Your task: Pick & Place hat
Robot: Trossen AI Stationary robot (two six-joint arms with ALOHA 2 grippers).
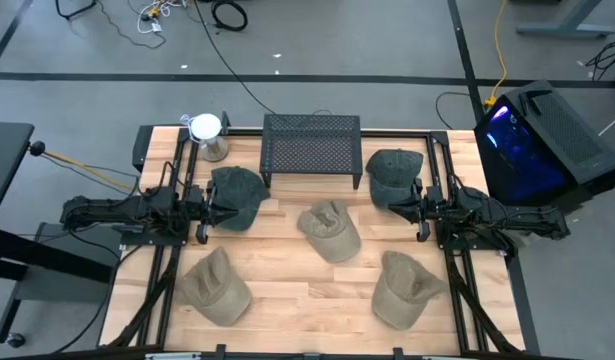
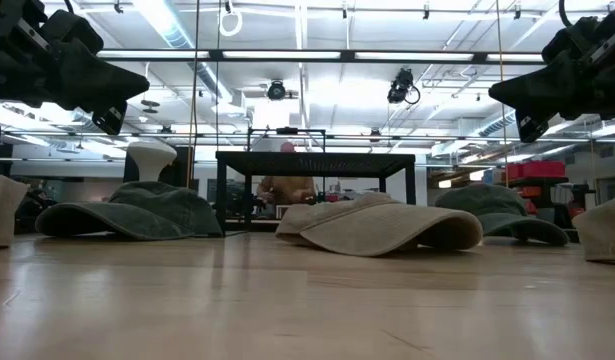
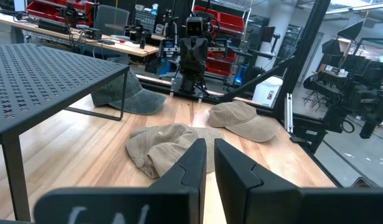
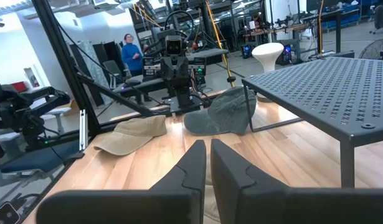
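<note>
Five caps lie crown up on the wooden table. A dark green cap (image 1: 237, 195) lies far left and another (image 1: 392, 172) far right. A tan cap (image 1: 330, 230) lies in the middle, also in the left wrist view (image 3: 166, 146). Two more tan caps lie near left (image 1: 215, 288) and near right (image 1: 405, 290). My left gripper (image 1: 209, 212) is shut and empty, raised over the left green cap's near edge (image 2: 97, 95). My right gripper (image 1: 397, 207) (image 2: 532, 100) is shut and empty, raised beside the right green cap.
A black perforated metal rack (image 1: 312, 148) stands at the far middle of the table. A white-topped stand (image 1: 207, 135) is at the far left. Black rails run along both table sides (image 1: 447, 200). Bare wood lies between the caps along the near edge.
</note>
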